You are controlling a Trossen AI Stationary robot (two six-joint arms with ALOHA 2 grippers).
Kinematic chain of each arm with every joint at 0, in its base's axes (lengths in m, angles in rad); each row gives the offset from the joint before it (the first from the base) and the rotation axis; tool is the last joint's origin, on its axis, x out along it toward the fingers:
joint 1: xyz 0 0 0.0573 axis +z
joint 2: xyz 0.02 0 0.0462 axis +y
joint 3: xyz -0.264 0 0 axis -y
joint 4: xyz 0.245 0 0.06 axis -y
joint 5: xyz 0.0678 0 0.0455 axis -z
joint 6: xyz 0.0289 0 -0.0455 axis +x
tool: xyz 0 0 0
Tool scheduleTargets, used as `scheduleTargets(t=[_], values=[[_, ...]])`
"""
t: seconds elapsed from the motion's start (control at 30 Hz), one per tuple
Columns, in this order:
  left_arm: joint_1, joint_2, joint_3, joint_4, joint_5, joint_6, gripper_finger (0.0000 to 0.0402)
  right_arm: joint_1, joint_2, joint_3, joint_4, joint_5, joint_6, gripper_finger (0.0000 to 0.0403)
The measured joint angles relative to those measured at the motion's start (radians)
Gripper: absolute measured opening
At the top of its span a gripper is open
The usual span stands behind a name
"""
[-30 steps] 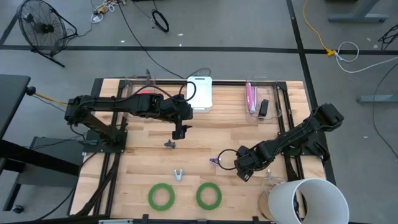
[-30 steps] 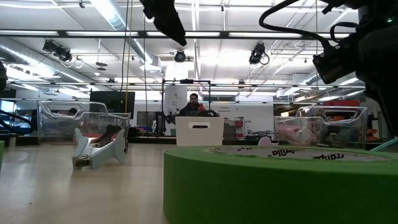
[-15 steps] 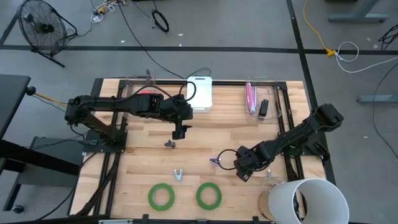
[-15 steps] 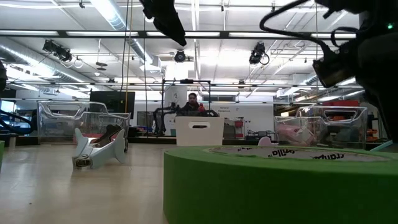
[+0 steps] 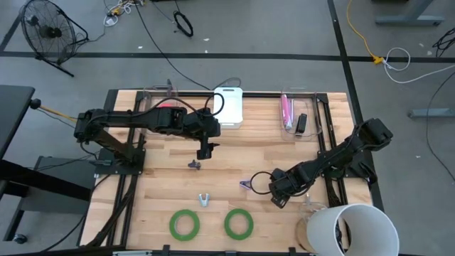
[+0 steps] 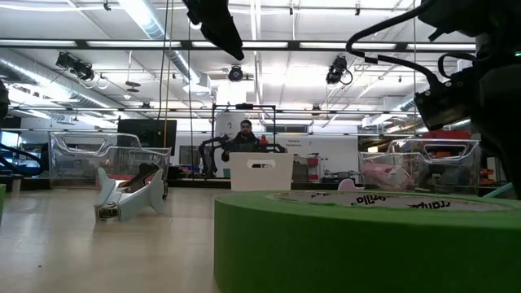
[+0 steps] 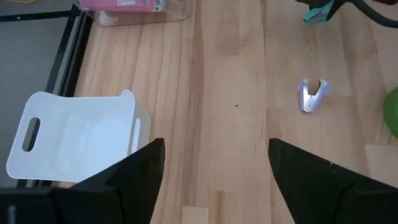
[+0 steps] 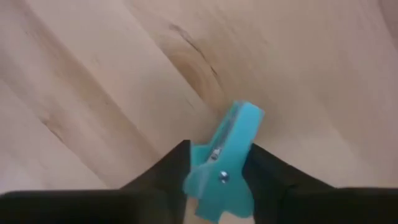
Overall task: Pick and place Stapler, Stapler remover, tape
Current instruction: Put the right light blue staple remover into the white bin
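Note:
My right gripper (image 5: 284, 190) is low over the table's near right and shut on a teal stapler remover (image 5: 246, 185), which also shows in the right wrist view (image 8: 225, 158). My left gripper (image 5: 205, 151) hangs open and empty above the table's middle. A silver stapler remover (image 5: 205, 200) lies on the wood near it, and it also shows in the left wrist view (image 7: 313, 94). A small dark thing (image 5: 193, 165) lies below the left gripper. Two green tape rolls (image 5: 185, 225) (image 5: 239, 223) lie flat at the near edge. A pink stapler (image 5: 286, 110) lies in a clear box at the back right. My right gripper pinches the teal stapler remover's rear end (image 8: 219, 180) between its two fingers (image 8: 163, 175). The remover's other end sticks out forward past the fingertips, close over the wood. Whether it rests on the table, I cannot tell.
A white bin (image 5: 229, 105) stands at the back middle. A clear box at the back left (image 5: 165, 104) holds something red-pink. A black item (image 5: 301, 124) lies beside the pink stapler. A white bucket (image 5: 352, 229) stands at the near right corner. A person shows far behind in the low view (image 6: 246, 134).
My right arm has sunk a little in the low view. The teal stapler remover stays between its fingers at about the same place on the table.

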Motion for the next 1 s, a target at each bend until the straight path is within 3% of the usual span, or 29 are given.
scheduleTargets(t=[0.1,0.47,0.77,1.0], values=[[0.000,0.000,0.000,0.000,0.000,0.000,0.0291,0.000,-0.002,0.001,0.005,-0.002,-0.015,0.0079],[0.000,0.000,0.000,0.000,0.000,0.000,0.0291,-0.001,0.001,0.027,-0.031,-0.037,-0.063,0.0079],[0.000,0.000,0.000,0.003,0.000,0.001,0.0291,-0.057,0.000,0.255,-0.300,0.043,-0.220,0.0079],[0.000,0.001,0.000,0.003,0.000,0.001,0.0291,-0.146,0.000,0.456,-0.479,0.169,-0.384,0.0079]])
